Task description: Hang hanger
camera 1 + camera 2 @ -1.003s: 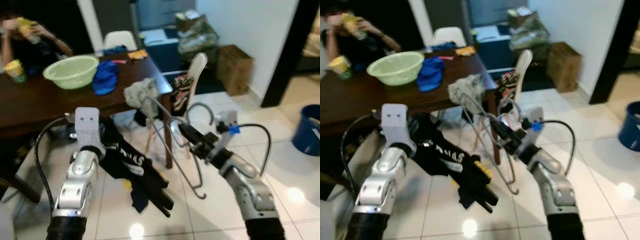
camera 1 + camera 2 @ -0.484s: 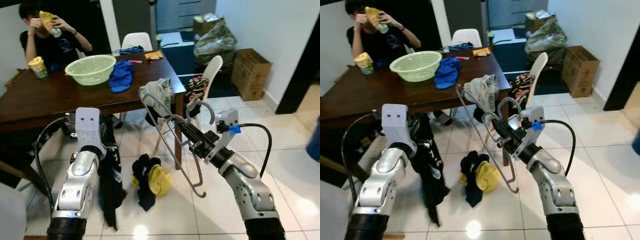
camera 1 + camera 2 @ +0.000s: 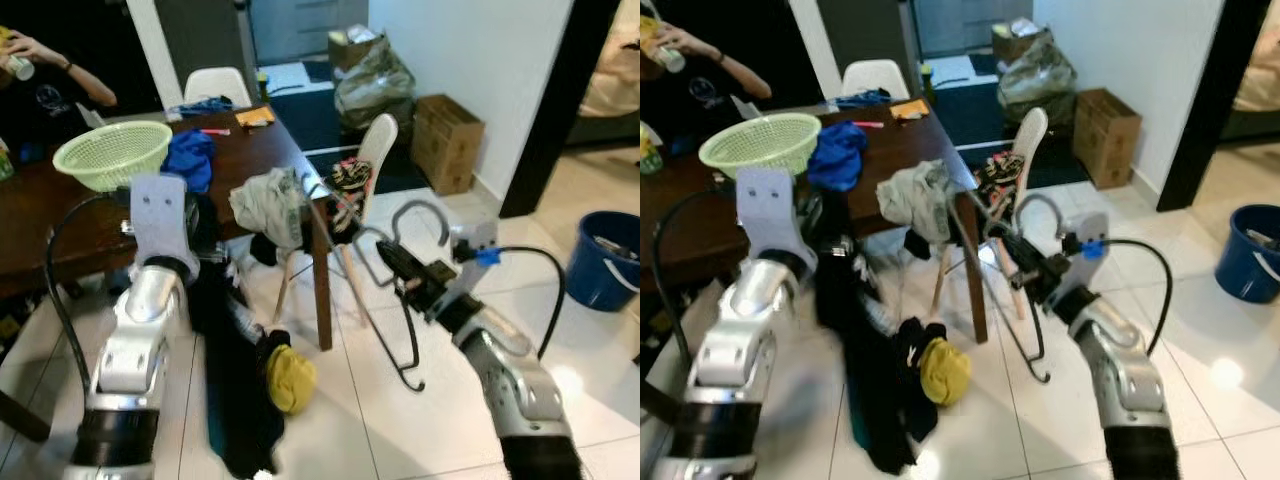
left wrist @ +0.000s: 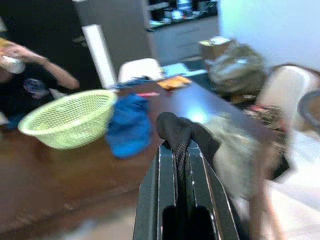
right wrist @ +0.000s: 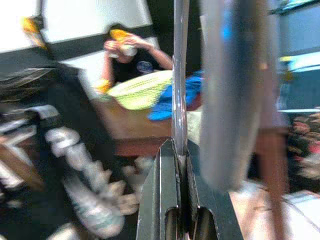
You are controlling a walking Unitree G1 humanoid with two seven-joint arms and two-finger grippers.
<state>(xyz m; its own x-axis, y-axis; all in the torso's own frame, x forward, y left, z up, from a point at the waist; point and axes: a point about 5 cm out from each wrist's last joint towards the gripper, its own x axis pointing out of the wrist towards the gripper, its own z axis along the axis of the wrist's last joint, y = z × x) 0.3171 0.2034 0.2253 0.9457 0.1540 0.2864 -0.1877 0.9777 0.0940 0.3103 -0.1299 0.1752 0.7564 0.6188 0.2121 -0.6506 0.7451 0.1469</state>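
From the head view, the right gripper (image 3: 392, 262) clamps a wire hanger (image 3: 385, 300) beside its hook, keeping the frame hanging free below for carrying. In the wrist views, the left gripper (image 4: 181, 150) pinches a dark garment (image 3: 235, 380), while wire (image 5: 179, 75) rises from the right gripper's closed fingers.

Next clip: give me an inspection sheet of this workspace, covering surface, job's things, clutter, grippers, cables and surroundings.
Surface: white tiled floor; dark wooden table.
Job's things: wire hanger held by right gripper; black garment hanging from left gripper.
Clutter: yellow and dark clothes on floor; green basket, blue cloth, grey cloth at table corner.
Grippers: left gripper shut on garment; right gripper shut on hanger.
Cables: black cable looping at right wrist.
Surroundings: person seated at table; white chair; cardboard box; blue bucket.
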